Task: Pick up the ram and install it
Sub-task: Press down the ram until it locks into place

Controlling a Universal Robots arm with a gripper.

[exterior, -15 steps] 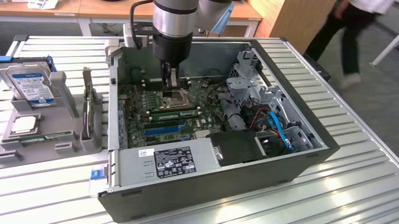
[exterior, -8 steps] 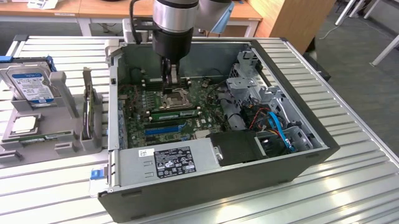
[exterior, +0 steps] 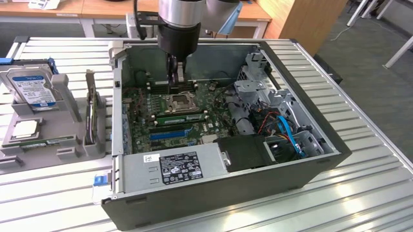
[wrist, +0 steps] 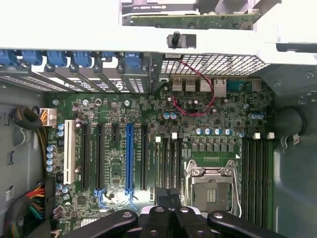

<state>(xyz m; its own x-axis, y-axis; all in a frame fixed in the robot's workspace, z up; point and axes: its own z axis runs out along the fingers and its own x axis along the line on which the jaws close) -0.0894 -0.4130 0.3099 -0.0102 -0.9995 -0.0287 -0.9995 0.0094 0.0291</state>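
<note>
Closest to you sits the grey power supply [exterior: 174, 166] in the open computer case [exterior: 322, 145]. At the exterior view's left, outside the case, the ram [exterior: 40, 142] lies flat in a grey tray [exterior: 67, 153]. Your gripper [exterior: 174, 86] hangs inside the case, jaws together, over the memory slots [wrist: 167, 158] beside the processor socket [wrist: 210, 186]. It pinches nothing.
</note>
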